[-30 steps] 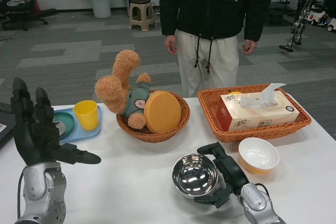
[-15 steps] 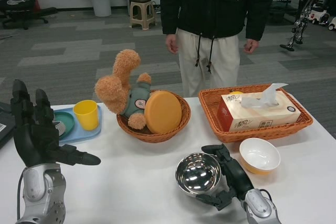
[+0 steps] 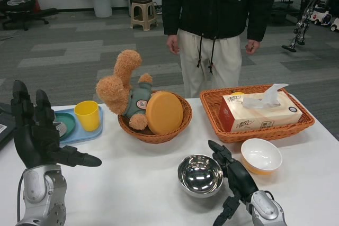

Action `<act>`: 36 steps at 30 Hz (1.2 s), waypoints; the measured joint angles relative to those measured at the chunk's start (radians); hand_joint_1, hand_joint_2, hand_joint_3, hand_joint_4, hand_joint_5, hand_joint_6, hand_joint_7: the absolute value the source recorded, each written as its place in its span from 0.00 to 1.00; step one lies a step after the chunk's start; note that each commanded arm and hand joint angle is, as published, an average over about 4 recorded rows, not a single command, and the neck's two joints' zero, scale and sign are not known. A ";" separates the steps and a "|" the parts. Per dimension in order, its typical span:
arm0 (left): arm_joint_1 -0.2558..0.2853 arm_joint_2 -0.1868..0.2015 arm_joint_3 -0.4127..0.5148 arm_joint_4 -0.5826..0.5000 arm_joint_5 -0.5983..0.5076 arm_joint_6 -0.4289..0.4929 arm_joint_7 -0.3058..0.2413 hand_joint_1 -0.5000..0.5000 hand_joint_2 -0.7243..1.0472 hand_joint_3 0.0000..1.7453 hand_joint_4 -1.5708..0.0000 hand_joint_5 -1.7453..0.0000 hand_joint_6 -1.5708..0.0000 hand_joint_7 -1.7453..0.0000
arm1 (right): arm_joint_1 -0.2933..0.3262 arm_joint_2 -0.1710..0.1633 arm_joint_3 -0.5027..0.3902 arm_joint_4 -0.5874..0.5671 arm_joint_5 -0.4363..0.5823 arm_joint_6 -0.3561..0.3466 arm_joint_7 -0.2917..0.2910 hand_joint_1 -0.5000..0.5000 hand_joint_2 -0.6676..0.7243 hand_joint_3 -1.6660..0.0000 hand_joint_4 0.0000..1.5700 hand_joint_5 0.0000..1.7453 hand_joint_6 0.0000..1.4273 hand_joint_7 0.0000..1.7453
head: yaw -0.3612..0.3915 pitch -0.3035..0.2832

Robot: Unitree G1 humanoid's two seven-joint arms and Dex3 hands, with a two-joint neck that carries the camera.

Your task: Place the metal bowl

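The shiny metal bowl (image 3: 200, 174) stands upright on the white table (image 3: 132, 189), front centre. My right hand (image 3: 235, 178) lies just right of it, fingers stretched along the bowl's right rim and thumb dropped low toward the table edge, apart from the bowl. I cannot tell whether the fingers still touch the rim. That hand holds nothing. At the far left my left hand (image 3: 36, 133) is raised above the table, fingers spread and empty.
A white-and-orange bowl (image 3: 260, 155) sits right of my right hand. Behind are a round wicker basket (image 3: 175, 129) with a teddy bear (image 3: 124, 86) and yellow disc, a rectangular basket (image 3: 296, 125) with a tissue box, and a blue tray (image 3: 79, 133) with a yellow cup. A person (image 3: 214, 25) stands behind the table.
My right hand has let go of the metal bowl: the thumb swung down and away from its front rim. The bowl now rests on the table, slightly right of where it was.
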 measured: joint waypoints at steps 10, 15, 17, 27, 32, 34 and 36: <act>0.000 0.000 -0.002 -0.001 0.000 0.000 0.000 0.00 0.00 0.05 1.00 1.00 1.00 1.00 | 0.055 -0.005 -0.038 -0.213 0.029 0.047 0.008 0.08 0.91 1.00 0.00 0.00 0.00 0.00 | 0.002 0.009; 0.000 0.000 -0.004 -0.002 -0.001 0.000 0.000 0.00 0.00 0.05 1.00 1.00 1.00 1.00 | 0.081 -0.008 -0.082 -0.350 0.030 0.072 0.009 0.08 0.91 1.00 0.00 0.00 0.00 0.00 | 0.001 0.018; 0.001 0.000 -0.006 -0.002 -0.001 0.000 0.000 0.00 0.00 0.05 1.00 1.00 1.00 1.00 | 0.086 -0.009 -0.105 -0.402 0.030 0.075 0.009 0.08 0.91 1.00 0.00 0.00 0.00 0.00 | -0.001 0.019; 0.003 0.001 -0.008 -0.004 -0.002 0.000 -0.003 0.00 0.00 0.05 1.00 1.00 1.00 1.00 | 0.093 -0.020 -0.151 -0.527 0.067 0.083 -0.006 0.06 0.91 1.00 0.00 0.00 0.00 0.00 | 0.002 0.067; 0.008 0.005 -0.013 -0.004 -0.025 0.000 -0.022 0.00 0.00 0.05 1.00 1.00 1.00 1.00 | 0.095 -0.021 -0.156 -0.582 0.099 0.079 -0.062 0.08 0.88 1.00 0.00 0.00 0.00 0.00 | -0.014 0.127; 0.008 0.007 -0.014 -0.004 -0.040 0.000 -0.031 0.00 0.00 0.05 1.00 1.00 1.00 1.00 | 0.093 -0.025 -0.154 -0.591 0.099 0.053 -0.126 0.08 0.86 1.00 0.00 0.00 0.00 0.00 | -0.016 0.151; 0.008 0.009 -0.015 -0.004 -0.058 0.000 -0.040 0.00 0.00 0.05 1.00 1.00 1.00 1.00 | 0.087 -0.029 -0.149 -0.593 0.100 0.023 -0.185 0.08 0.86 1.00 0.00 0.00 0.00 0.00 | -0.015 0.169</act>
